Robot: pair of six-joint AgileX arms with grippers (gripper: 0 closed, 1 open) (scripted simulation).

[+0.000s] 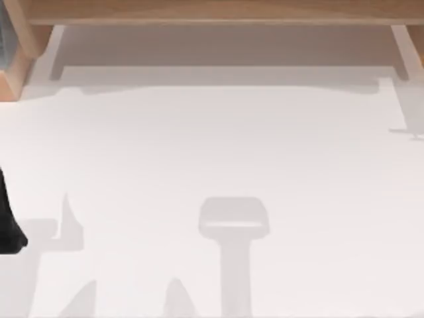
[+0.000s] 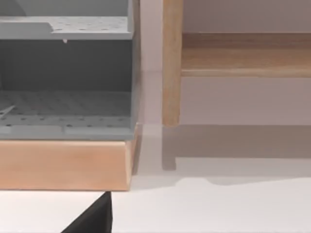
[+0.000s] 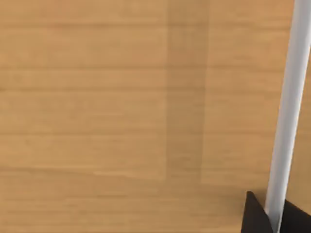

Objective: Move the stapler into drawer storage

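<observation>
Top view: white table [image 1: 218, 152], wood frame [image 1: 212, 12] along its far edge, left arm [image 1: 9, 222] at the left edge.
Left wrist view: left gripper [image 2: 95, 217] low, near a grey drawer unit [image 2: 65, 77] on a wood base [image 2: 63, 165]; a post [image 2: 171, 63] stands beside it.
Right wrist view: right gripper [image 3: 273, 216] close to a wood panel [image 3: 121, 107], at a white bar [image 3: 289, 111].
Open room: the table's middle.
Claws: cannot tell for either of the 2.
Stapler: cannot tell where.

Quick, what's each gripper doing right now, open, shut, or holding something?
Left gripper: at the table's left edge, cannot be told.
Right gripper: against a wooden panel, cannot be told.
</observation>
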